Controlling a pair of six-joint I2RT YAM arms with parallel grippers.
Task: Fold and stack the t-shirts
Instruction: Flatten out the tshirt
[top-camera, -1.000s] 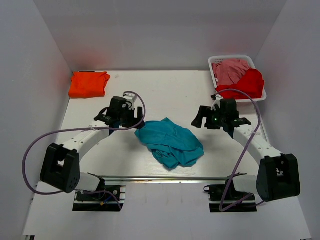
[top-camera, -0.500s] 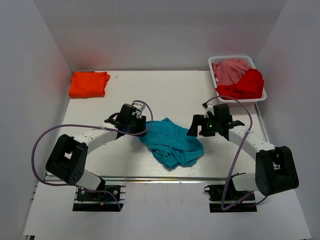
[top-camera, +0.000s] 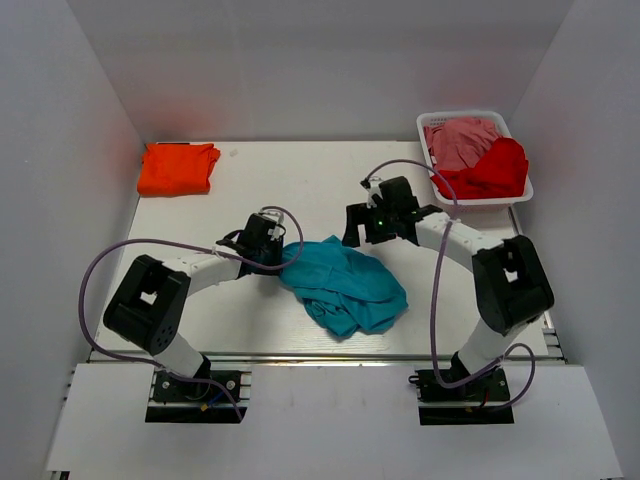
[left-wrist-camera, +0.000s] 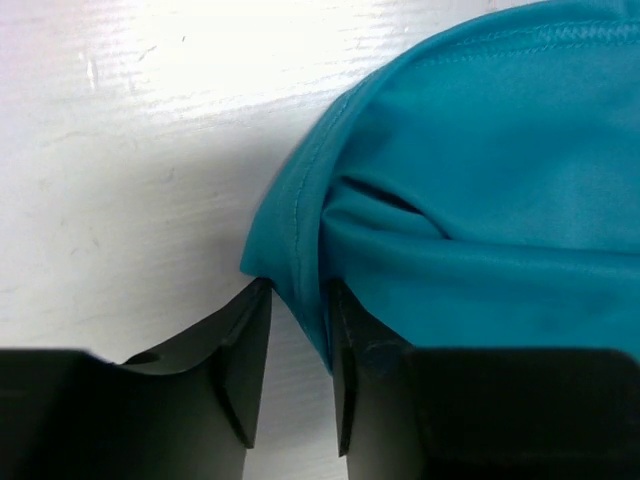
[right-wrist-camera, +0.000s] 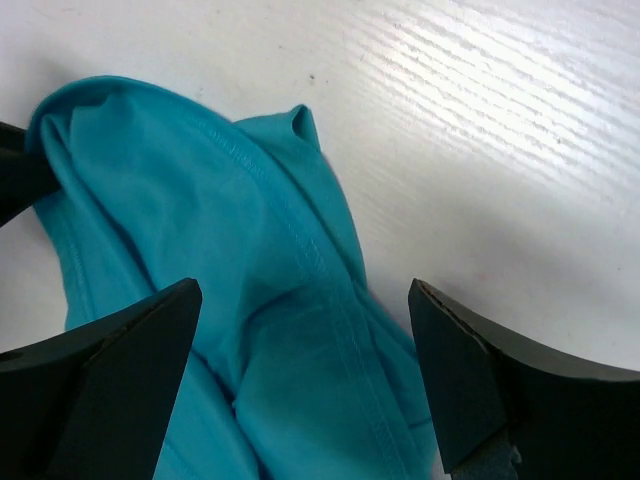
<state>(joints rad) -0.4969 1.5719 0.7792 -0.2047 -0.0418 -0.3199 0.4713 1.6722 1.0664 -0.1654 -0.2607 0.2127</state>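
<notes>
Your left pincer (left-wrist-camera: 300, 297) is closing on the hem of the crumpled teal cloth t-shirt (top-camera: 345, 285) lying mid white tabletop (top-camera: 310, 180); your right pincer (right-wrist-camera: 302, 300) hovers over it, fingers wide apart.

Bare table (top-camera: 310, 175) lies open along the far side, between the orange t-shirt (top-camera: 178, 168) (far-left corner) and the tray (top-camera: 470, 114). Mid-table is blocked by the crumpled teal t-shirt (top-camera: 345, 285), with the left gripper (top-camera: 274, 252) and right gripper (top-camera: 358, 232) crowding its edges.
</notes>
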